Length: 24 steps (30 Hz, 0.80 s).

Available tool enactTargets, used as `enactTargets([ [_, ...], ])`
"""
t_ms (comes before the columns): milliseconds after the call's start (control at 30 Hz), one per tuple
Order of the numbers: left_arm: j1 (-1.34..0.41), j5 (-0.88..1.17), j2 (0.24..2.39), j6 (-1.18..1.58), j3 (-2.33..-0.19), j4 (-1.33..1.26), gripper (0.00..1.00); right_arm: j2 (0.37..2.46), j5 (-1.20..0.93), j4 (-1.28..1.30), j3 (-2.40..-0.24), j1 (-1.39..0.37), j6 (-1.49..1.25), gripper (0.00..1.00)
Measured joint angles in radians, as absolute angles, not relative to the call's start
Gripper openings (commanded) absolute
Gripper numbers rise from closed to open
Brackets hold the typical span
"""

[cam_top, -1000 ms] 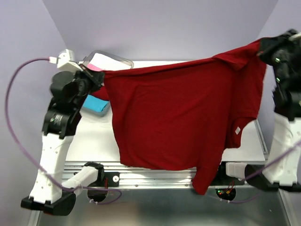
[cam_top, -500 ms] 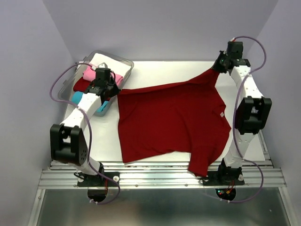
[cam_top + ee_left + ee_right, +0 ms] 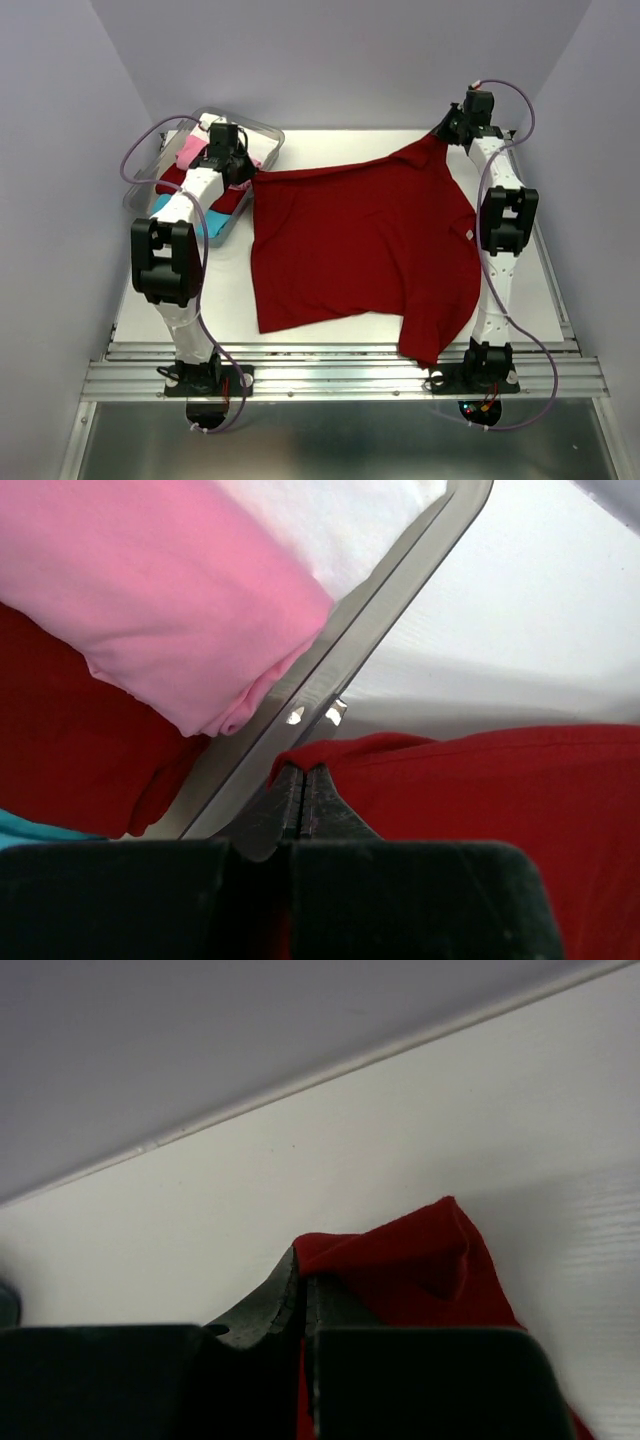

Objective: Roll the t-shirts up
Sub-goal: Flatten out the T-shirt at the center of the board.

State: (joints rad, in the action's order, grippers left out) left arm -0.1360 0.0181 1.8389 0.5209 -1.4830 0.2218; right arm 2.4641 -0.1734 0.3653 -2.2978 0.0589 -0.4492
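Shirt location: large dark red short-sleeved cloth t-shirt (image 3: 360,250) lies spread on the white table (image 3: 330,145), its far edge stretched between both grippers. One near corner laps over the table edge by the right arm base.
Left gripper: left gripper (image 3: 243,174) has its fingers pinched tight on the shirt's far-left corner, just beside the rim of the clear plastic bin (image 3: 270,135).
Right gripper: right gripper (image 3: 446,128) is clamped on the far-right corner, near the back of the table.
Bin contents: folded pink t-shirt (image 3: 190,152), white t-shirt (image 3: 207,124), cyan t-shirt (image 3: 212,226) and second dark red t-shirt (image 3: 178,182), all inside.
Progress: looks like the lay-out step, nearly finished. No roll started, nothing rolled anywhere.
Left to do: let go, flatten, roll this shirt; then likely the bin shirts.
Top view only: full spread, overhanging corner.
Wrist views only: cloth nipped between shut jaws. Left shows the corner close to the bin rim, right shows the corner peaked up; can't tell if it touches the table.
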Motion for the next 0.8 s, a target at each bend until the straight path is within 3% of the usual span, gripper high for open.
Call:
enactTargets([
  [300, -0.136, 0.043, 1.877, 0.521, -1.501, 0.226, 0.00, 2.466, -0.198, 0.308, -2.288, 0.059, -0.467, 0.01],
  [467, -0.135, 0.049, 1.876, 0.520, -1.500, 0.224, 0.00, 2.373, -0.188, 0.302, -2.107, 0.059, -0.490, 0.01],
  [800, -0.135, 0.066, 1.773, 0.513, -1.370, 0.220, 0.00, 1.984, -0.100, 0.279, -1.680, 0.059, -0.595, 0.01],
])
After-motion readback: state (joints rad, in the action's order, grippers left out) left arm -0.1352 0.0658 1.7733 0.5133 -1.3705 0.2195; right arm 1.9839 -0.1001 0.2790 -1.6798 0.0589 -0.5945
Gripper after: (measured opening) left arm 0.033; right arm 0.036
